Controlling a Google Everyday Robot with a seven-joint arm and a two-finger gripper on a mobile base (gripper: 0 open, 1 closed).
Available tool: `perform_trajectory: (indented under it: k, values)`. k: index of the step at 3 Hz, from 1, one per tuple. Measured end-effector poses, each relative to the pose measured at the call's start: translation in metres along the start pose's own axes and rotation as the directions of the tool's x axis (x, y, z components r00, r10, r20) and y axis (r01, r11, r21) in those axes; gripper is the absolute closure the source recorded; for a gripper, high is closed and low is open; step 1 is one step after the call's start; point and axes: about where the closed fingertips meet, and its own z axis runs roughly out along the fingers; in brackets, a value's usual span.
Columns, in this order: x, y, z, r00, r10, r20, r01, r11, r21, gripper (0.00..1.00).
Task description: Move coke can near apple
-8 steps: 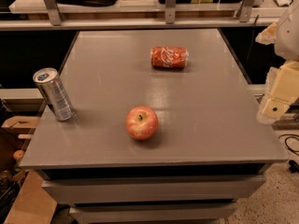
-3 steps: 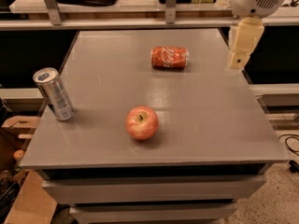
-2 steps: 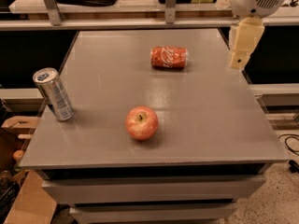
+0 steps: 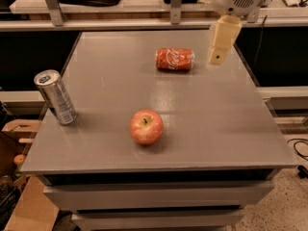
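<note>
Over the far right edge: the gripper hangs above the table, just right of the coke can and apart from it, with nothing seen in it.
Gripper state: whether it is open or closed cannot be told from this view.
Coke can: lies on its side toward the far edge, a little right of the middle. Its long axis runs left to right and the white script faces up.
Apple: sits stem dimple up toward the near edge, a little left of the middle, well apart from the coke can with bare tabletop between them.
Silver can: the taller silver-and-blue can stands on end by the left edge, closer to the near left corner. It is no part of the job.
Done so far: by my reading, only the approach. The gripper is beside the coke can, but the can is not yet touched or lifted.
Left to do: lower onto the coke can, grasp it, carry it toward the near edge and set it down beside the apple without knocking the apple, which would likely roll.
Count: one coke can, one apple, one silver-and-blue can, one gripper, one table.
</note>
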Motion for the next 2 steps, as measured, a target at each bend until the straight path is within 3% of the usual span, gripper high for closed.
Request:
perform_trajectory:
  k: [2]
  values:
    - [-0.040, -0.029, 0.039, 0.999, -0.013, 0.052, 0.012, 0.9999, 0.009, 0.00]
